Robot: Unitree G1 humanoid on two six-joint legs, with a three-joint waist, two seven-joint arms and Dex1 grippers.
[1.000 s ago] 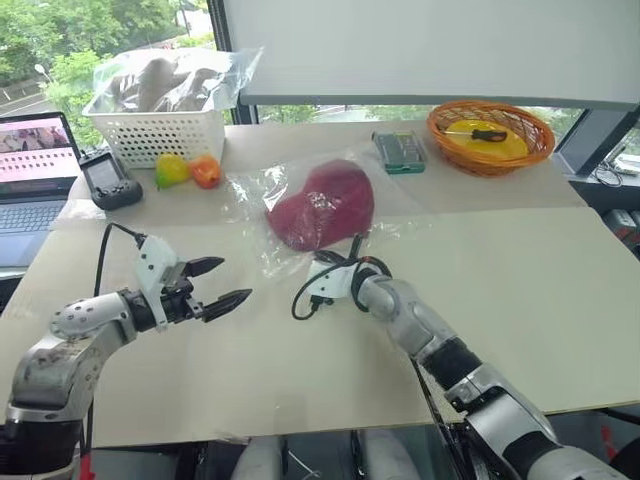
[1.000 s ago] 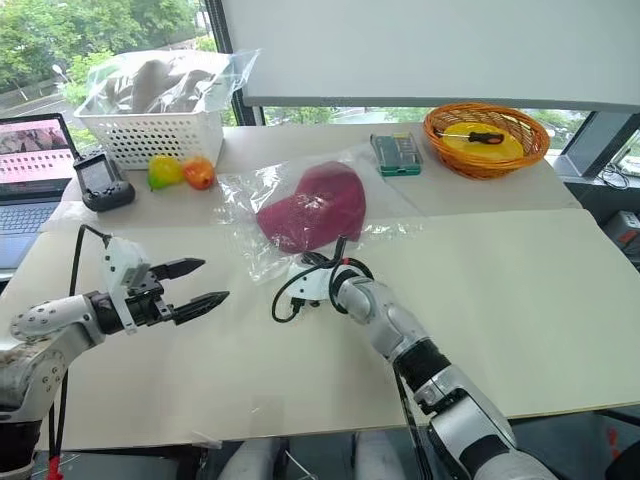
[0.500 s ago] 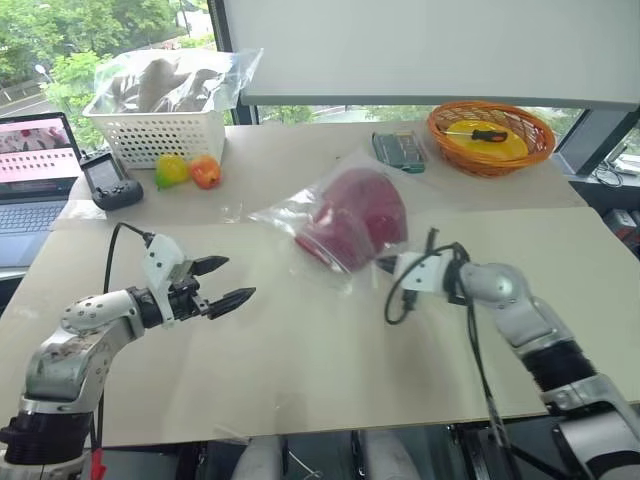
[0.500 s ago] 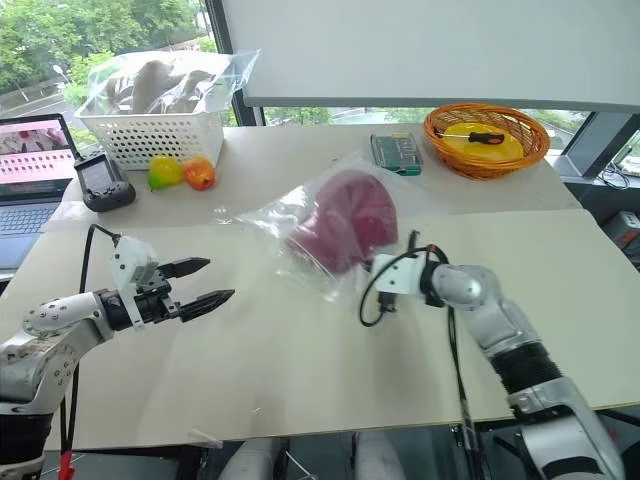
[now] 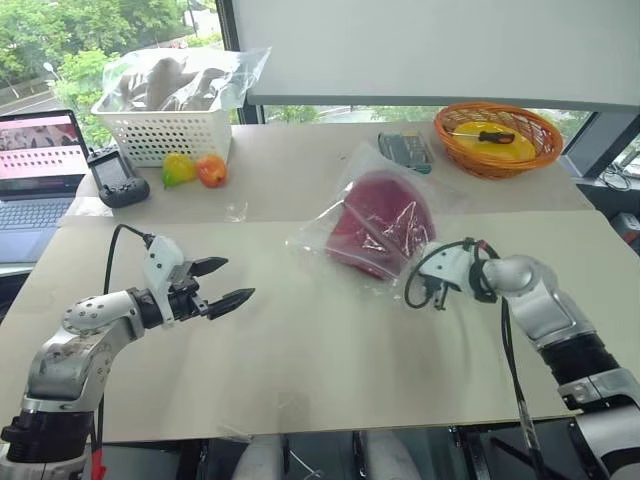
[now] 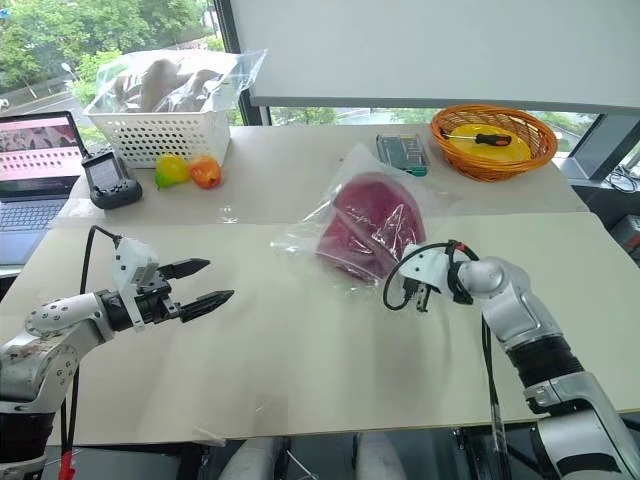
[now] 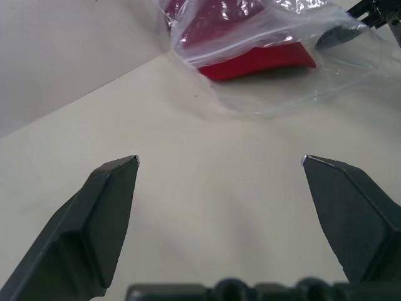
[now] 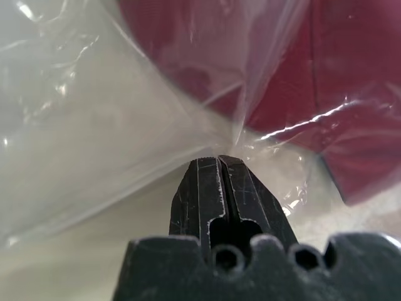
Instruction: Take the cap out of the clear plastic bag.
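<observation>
The maroon cap (image 5: 378,220) lies inside the clear plastic bag (image 5: 345,236), mid-table. My right gripper (image 6: 408,283) is shut on the bag's near right edge; in the right wrist view its fingertips (image 8: 219,162) pinch a fold of the film with the cap (image 8: 326,94) just beyond. The bag is pulled taut toward that gripper, and the cap tilts up inside it. My left gripper (image 5: 232,282) hovers open over the table at the left, well apart from the bag. Between its fingers (image 7: 109,194) the left wrist view shows the bag (image 7: 276,75) and the cap (image 7: 257,63) further off.
A white basket (image 5: 165,130) holding a bulky clear bag stands back left, with two small fruits (image 5: 195,168) and a black handheld device (image 5: 122,183) in front. A laptop (image 5: 40,165) sits far left. An orange wicker basket (image 5: 497,135) and a green box (image 5: 405,150) stand back right.
My right gripper has swung to the right, dragging the bag and cap with it and tilting the cap up. The left gripper stayed in place, open.
</observation>
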